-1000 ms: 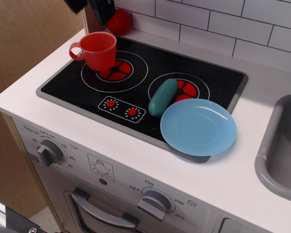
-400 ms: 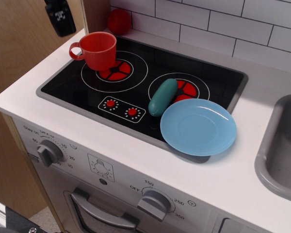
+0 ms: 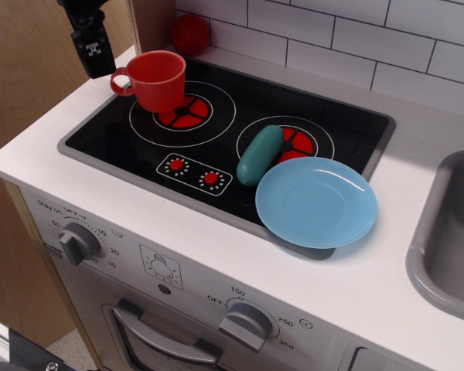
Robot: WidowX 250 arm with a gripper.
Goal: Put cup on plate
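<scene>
The red-orange cup (image 3: 160,78) stands upright on the left burner of the black stovetop (image 3: 216,131), its loop handle pointing left. The light-blue plate (image 3: 316,202) lies empty at the stovetop's front right corner, partly over the white counter. My black gripper (image 3: 93,48) hangs at the top left, just left of the cup's handle and a little above it. I see only one dark finger block, so I cannot tell whether the jaws are open or shut. It holds nothing that I can see.
A teal pickle-shaped toy (image 3: 259,154) lies on the right burner, touching the plate's left rim. A small red ball (image 3: 190,34) sits behind the cup by the tiled wall. A grey sink (image 3: 448,239) is at the right edge. A wooden panel stands at the left.
My gripper has come down from the top edge and moved left, then lowered to beside the cup's handle. The cup, plate and toy have not moved.
</scene>
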